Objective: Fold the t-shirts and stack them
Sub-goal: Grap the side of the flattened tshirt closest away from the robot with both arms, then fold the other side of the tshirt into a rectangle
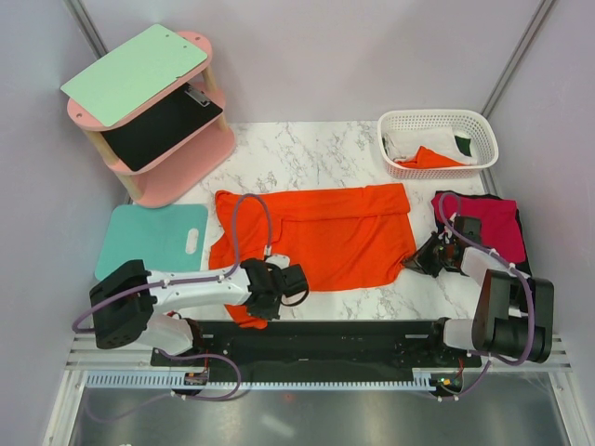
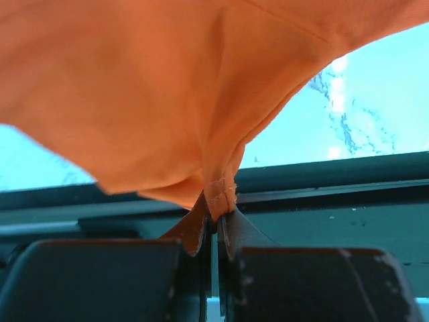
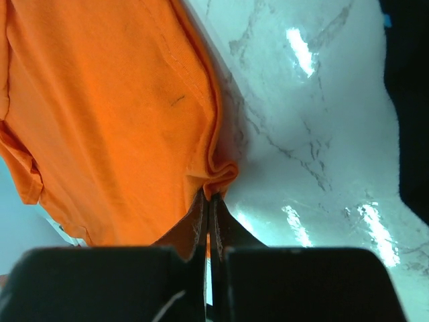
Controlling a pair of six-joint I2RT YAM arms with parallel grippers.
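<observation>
The orange t-shirt [image 1: 325,232] lies crosswise, beyond both arms. The left gripper [image 2: 214,221] and right gripper [image 3: 209,204] pinch its near edge (one at each end).

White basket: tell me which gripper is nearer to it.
Right. The right gripper pinches the orange t-shirt in front of the basket; the left gripper pinches it much farther away, to the left.
</observation>
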